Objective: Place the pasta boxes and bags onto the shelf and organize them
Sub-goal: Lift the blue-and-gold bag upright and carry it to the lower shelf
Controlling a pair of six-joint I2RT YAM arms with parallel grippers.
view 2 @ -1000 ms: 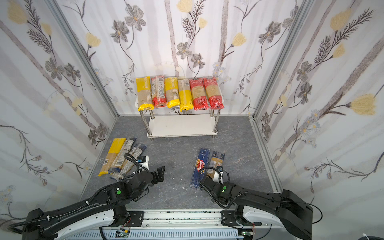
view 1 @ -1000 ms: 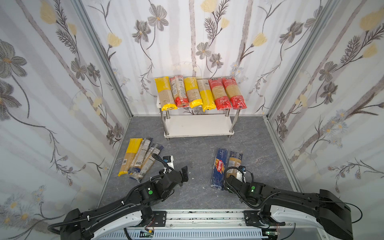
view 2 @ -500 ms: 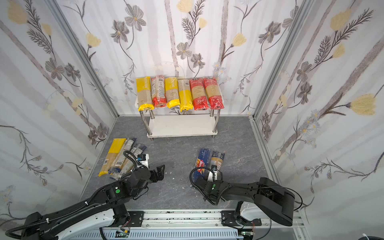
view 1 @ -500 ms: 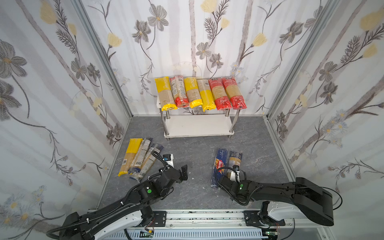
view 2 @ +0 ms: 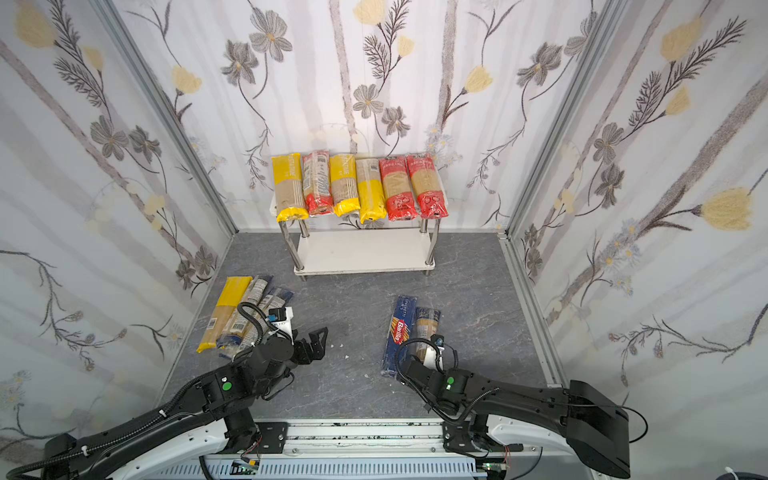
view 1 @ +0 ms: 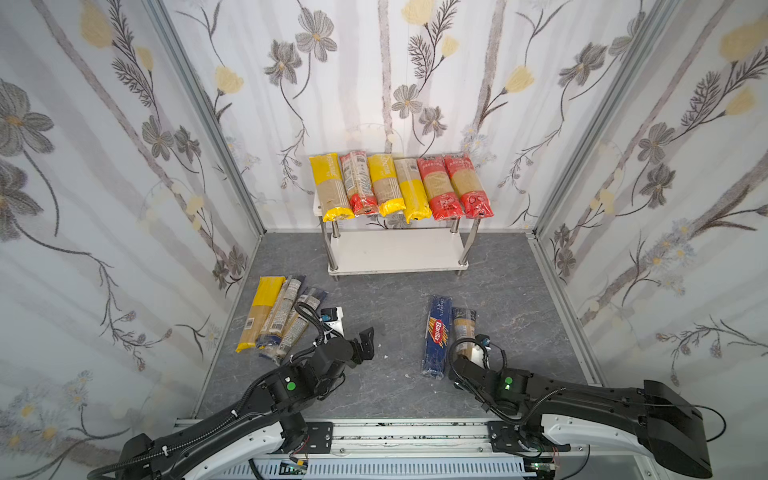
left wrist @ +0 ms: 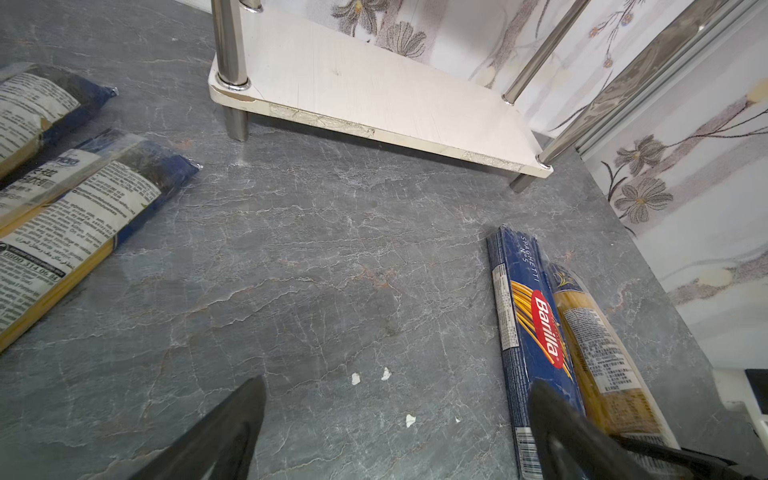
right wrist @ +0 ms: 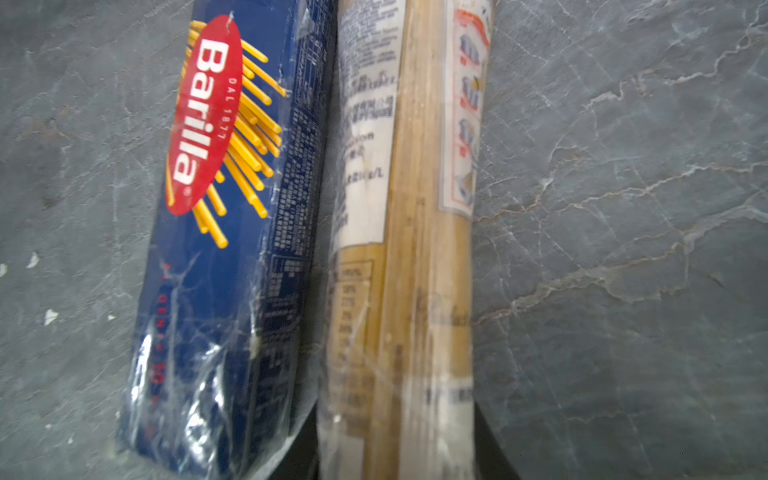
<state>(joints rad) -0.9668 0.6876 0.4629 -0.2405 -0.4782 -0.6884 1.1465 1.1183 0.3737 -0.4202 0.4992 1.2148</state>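
The shelf (view 1: 397,252) stands at the back wall, with several yellow- and red-ended spaghetti bags (view 1: 401,187) side by side on its top board; its lower board (left wrist: 374,95) is bare. On the floor lie a dark-blue Barilla box (view 1: 436,336) (right wrist: 232,187) and, touching it, a clear spaghetti bag (view 1: 463,326) (right wrist: 415,208). My right gripper (right wrist: 395,449) has a jaw pressed against each side of that bag's near end. Three more packs (view 1: 276,318) lie at the left wall. My left gripper (left wrist: 395,399) (view 1: 365,343) hovers open over bare floor beside them.
Small white crumbs (left wrist: 370,376) dot the grey floor between the two arms. Floral walls close in on three sides, with metal corner posts (view 1: 208,120). The arm bases sit on a rail (view 1: 399,436) at the front edge.
The right gripper has closed from wide open onto the clear spaghetti bag's near end. The right arm swung left, then back. The left arm has barely moved.
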